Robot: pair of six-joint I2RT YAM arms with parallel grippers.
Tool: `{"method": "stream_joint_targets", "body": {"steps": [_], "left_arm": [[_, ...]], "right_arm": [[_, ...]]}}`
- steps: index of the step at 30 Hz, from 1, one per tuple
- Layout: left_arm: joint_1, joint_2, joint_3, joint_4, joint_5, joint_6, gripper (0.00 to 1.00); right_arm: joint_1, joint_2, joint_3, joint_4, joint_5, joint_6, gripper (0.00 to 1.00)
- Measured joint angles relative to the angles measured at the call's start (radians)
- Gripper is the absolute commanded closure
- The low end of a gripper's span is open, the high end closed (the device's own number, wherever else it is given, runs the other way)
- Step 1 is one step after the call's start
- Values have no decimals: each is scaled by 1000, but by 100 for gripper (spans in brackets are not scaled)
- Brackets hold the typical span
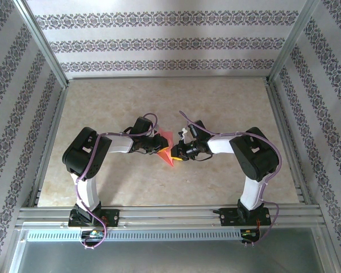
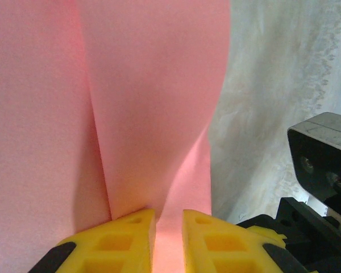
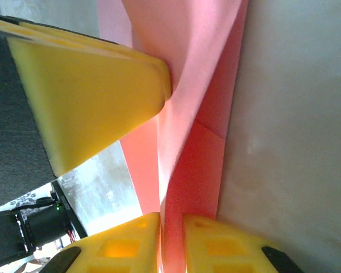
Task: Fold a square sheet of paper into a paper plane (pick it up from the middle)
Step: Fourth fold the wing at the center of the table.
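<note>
We see a beige, marbled desk, bare and matt, boxed in on 3 sides by walls papered in grey flowered stripes; 2 slanting metal posts rise at the far corners; metal rails run along the near edge, where the 2 arm bases are bolted. The desk lies open toward the far edge and to both sides; the arms crowd the middle, elbows bent outward, wrists turned in to face each other.

Between them is the sheet of paper, pink-red and partly folded to a point, near the centre of the desk and well apart from every edge; the left claw meets it from the left and the right claw from the right, the 2 just beside each other.

From the left wrist, the left claw has its yellow fingers drawn close with the sheet loose at the thin gap, a crease running up from the tips; the grey camera housing of the other wrist stands near on the right. From the right wrist, the right claw is likewise loose around a fold of the sheet, the desk just behind it; a yellow finger of the left claw presses on the paper above.
</note>
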Motion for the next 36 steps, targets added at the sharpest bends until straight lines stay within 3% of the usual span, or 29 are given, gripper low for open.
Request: {"method": "stream_joint_targets", "body": {"steps": [8,17,25,36], "left_arm": [[1,0,1,0,5,0,76],[3,-3,11,-3,26,0,69],[3,-61,11,0,26,-3,70],[3,-24,3,4,29,-18,73]], "right_arm": [[0,0,-17,-7,4,3,88],[-3,7,-23,0,0,3,89],[-3,11,-23,1,-11,2,88],[-3,12,-21,1,-18,-2,86]]}}
